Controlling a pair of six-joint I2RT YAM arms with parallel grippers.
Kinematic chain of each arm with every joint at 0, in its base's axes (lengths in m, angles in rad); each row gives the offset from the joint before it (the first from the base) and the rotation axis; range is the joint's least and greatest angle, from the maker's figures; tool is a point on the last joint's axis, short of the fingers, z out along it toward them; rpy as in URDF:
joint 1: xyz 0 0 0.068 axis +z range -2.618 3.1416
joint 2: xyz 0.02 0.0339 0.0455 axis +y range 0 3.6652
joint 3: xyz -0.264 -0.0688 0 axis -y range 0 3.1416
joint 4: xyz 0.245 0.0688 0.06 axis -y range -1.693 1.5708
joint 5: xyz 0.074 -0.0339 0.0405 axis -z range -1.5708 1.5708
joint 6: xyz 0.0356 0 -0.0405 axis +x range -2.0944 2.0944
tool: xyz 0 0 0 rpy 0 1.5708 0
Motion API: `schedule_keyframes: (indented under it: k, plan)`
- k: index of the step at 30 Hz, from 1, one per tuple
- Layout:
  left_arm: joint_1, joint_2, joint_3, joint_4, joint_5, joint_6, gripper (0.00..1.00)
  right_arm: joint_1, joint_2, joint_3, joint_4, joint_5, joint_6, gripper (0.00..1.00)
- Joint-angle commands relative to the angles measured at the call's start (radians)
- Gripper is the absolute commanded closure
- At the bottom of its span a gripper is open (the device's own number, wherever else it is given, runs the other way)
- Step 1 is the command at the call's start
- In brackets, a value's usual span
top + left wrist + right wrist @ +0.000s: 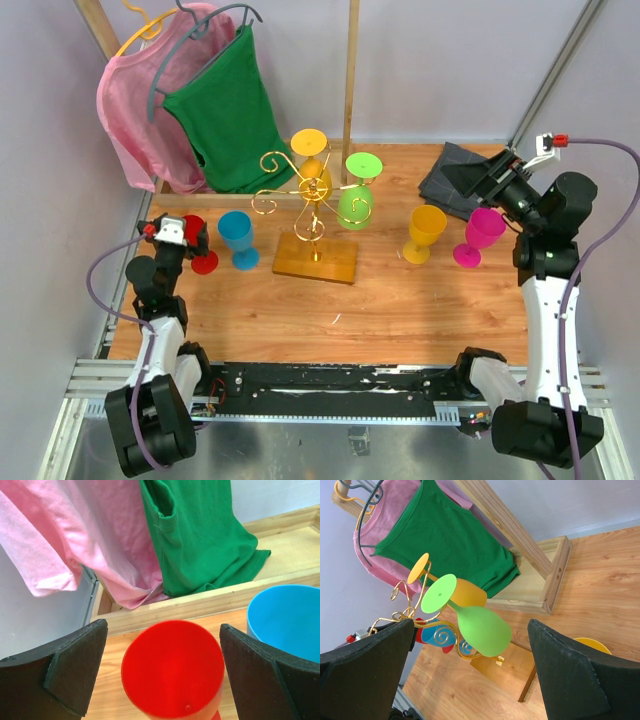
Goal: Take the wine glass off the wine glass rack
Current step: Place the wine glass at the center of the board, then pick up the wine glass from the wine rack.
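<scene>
A green wine glass (355,207) and a yellow glass (314,172) hang upside down on the gold rack (320,262). The left fingers (75,670) stand spread either side of a red glass (172,667); the right fingers (570,675) gape empty.

The wine glass rack (316,257) is gold wire on a pale wood base, holding a lime-green glass (355,207) and an orange-yellow glass (469,592). On the grained wooden table (400,310) are plain glasses: a red glass (172,667), a blue glass (236,232), a yellow glass (427,225) and a magenta glass (485,228). The pink shirt (128,110) and the green shirt (228,120) are unpatterned, and the cloth (448,178) is dark grey.
</scene>
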Motion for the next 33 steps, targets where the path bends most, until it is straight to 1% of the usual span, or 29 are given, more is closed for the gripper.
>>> schedule_keyframes:
  k: [1,8,13,17,23,26,30,33]
  plan:
    - [0.007,-0.029,0.045,-0.046,0.031,-0.012,0.01,-0.008,0.014,0.026,0.024,-0.032,-0.013,0.02]
    - [0.007,-0.095,0.087,-0.156,0.085,-0.036,0.01,-0.007,0.038,0.043,0.025,-0.046,-0.013,0.02]
    - [0.007,-0.149,0.152,-0.275,0.105,-0.071,0.01,-0.007,0.077,0.069,0.012,-0.071,0.013,0.02]
    - [0.007,-0.171,0.234,-0.363,0.114,-0.101,0.01,-0.003,0.135,0.155,-0.060,-0.093,0.019,0.01]
    - [0.007,-0.169,0.375,-0.443,0.114,-0.155,0.01,0.024,0.245,0.268,-0.148,-0.140,0.046,0.01]
    - [0.007,-0.154,0.476,-0.504,0.111,-0.223,0.01,0.043,0.295,0.323,-0.201,-0.160,0.054,0.01]
    - [0.007,-0.112,0.646,-0.605,0.128,-0.368,0.01,0.054,0.365,0.370,-0.228,-0.194,0.120,0.01]
    - [0.007,-0.076,0.756,-0.648,0.141,-0.510,0.01,0.071,0.414,0.390,-0.197,-0.204,0.172,0.07]
